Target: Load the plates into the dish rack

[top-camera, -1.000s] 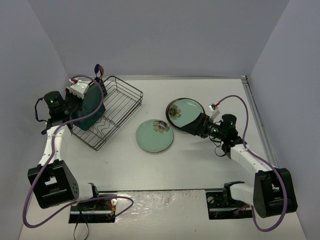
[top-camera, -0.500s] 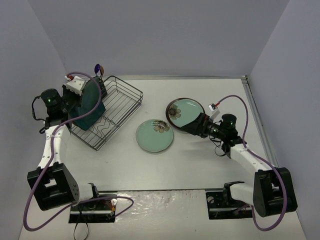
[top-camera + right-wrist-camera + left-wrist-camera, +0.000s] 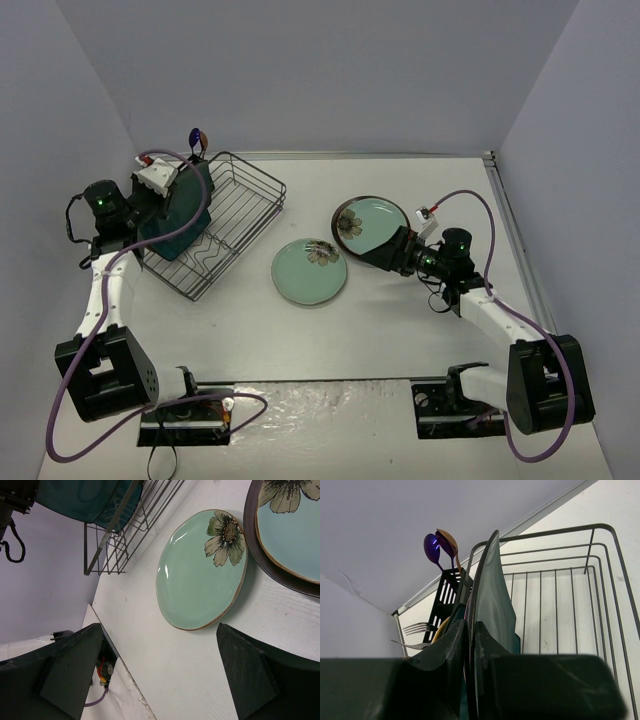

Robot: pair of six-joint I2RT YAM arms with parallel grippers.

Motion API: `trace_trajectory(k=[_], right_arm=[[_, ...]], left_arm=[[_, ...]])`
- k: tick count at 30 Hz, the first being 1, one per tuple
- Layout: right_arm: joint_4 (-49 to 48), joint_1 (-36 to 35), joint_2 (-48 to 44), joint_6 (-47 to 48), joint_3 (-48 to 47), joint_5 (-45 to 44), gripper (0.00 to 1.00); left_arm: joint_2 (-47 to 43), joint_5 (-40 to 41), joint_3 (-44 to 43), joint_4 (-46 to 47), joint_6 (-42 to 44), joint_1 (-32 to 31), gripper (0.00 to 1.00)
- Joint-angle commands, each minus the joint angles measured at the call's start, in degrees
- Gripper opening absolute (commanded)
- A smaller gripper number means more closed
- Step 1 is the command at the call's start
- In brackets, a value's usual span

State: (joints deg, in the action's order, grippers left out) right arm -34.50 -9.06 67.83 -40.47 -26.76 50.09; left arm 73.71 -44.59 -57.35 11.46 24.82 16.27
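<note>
My left gripper (image 3: 163,188) is shut on the top edge of the rounded-square teal plate (image 3: 182,215), which stands upright at the left end of the black wire dish rack (image 3: 238,205). In the left wrist view the jaws (image 3: 470,626) pinch the plate's rim (image 3: 492,587). A pale green flower plate (image 3: 310,271) lies flat on the table. A dark-rimmed plate with a pale flowered plate on it (image 3: 369,221) lies to its right. My right gripper (image 3: 388,249) is open and empty beside that stack, well above the table (image 3: 160,630), near the green plate (image 3: 200,575).
The slotted cutlery basket (image 3: 448,592) at the rack's far left corner holds spoons (image 3: 438,542) and forks (image 3: 415,628). The rack's wire wall (image 3: 125,535) and the stacked plates (image 3: 292,527) show in the right wrist view. Grey walls enclose the table.
My left gripper swung the teal plate slightly left and then back right over the rack, still holding it. The right arm has barely moved.
</note>
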Motion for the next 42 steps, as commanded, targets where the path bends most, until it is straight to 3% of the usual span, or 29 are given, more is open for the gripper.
trace_trajectory(k=[1, 14, 27, 33, 37, 42], right_arm=[[-5.23, -0.51, 0.19, -0.13, -0.66, 1.86, 0.95], [-5.41, -0.70, 0.28, -0.05, -0.39, 1.96, 0.94], [-5.58, -1.21, 0.65, -0.05, -0.32, 1.70, 0.94], [-5.41, -1.22, 0.07, 0.13, -0.22, 1.59, 0.94], [-5.38, -1.45, -0.38, 0.18, -0.04, 1.45, 0.94], [-3.17, -2.16, -0.86, 2.10, -0.60, 0.16, 0.94]], left_arm=[[-3.51, -3.77, -2.61, 8.23, 4.07, 0.77, 0.00], [0.03, -4.63, 0.30, 8.01, 7.46, 1.48, 0.00], [-1.48, 2.16, 6.81, 9.99, 6.14, 1.57, 0.00], [-2.33, 5.02, 9.37, 10.97, 3.44, 1.57, 0.07], [-4.50, 8.77, 11.78, 12.13, 3.27, 1.57, 0.26], [-4.58, 10.18, 12.10, 12.00, 2.66, 1.57, 0.32]])
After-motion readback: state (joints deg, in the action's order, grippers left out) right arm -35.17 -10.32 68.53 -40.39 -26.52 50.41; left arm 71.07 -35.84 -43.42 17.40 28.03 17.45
